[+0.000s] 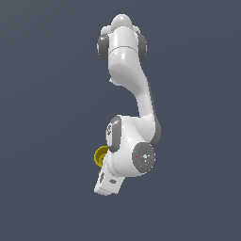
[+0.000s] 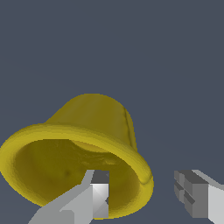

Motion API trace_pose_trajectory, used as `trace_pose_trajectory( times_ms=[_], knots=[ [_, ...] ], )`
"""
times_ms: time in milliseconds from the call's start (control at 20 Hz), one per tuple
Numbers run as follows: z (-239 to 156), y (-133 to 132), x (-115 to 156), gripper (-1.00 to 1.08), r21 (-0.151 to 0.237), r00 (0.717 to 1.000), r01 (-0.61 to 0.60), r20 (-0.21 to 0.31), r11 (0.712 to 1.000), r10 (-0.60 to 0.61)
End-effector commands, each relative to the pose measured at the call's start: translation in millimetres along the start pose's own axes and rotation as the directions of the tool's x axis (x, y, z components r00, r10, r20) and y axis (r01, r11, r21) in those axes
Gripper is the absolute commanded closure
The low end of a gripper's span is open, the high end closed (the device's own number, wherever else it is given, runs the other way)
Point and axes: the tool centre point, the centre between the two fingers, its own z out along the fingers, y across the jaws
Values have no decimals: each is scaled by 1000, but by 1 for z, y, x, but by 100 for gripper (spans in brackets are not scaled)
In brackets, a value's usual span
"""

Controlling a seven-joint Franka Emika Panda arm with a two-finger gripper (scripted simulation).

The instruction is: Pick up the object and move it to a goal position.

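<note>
The object, a mustard-yellow cup [image 2: 94, 127] with tapered sides and a lipped rim, lies tilted with its hollow mouth facing the wrist camera. My gripper [image 2: 144, 190] is open. One finger [image 2: 99, 194] stands in front of or inside the cup's mouth, and the other finger [image 2: 192, 197] is outside the rim, with part of the rim between them. I cannot tell whether either finger touches the cup. In the exterior view only a small part of the cup [image 1: 99, 156] shows beside the white hand [image 1: 109, 181]; the fingers are hidden there.
The white arm [image 1: 127, 70] hangs over a plain dark grey-blue ground [image 1: 197, 188] and covers most of the cup in the exterior view. No other objects or edges show in either view.
</note>
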Motion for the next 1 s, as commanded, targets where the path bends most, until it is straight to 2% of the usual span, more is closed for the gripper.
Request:
trace_pose_trajectory(
  times_ms=[0, 350, 400, 950],
  knots=[
    [5, 0, 0, -20, 0, 1000, 1, 0, 1000, -1],
    [6, 1, 0, -20, -1, 1000, 1, 1, 1000, -1],
    [6, 1, 0, 108, -1, 1000, 1, 1, 1000, -1],
    [6, 1, 0, 108, -1, 1000, 1, 1, 1000, -1]
  ],
)
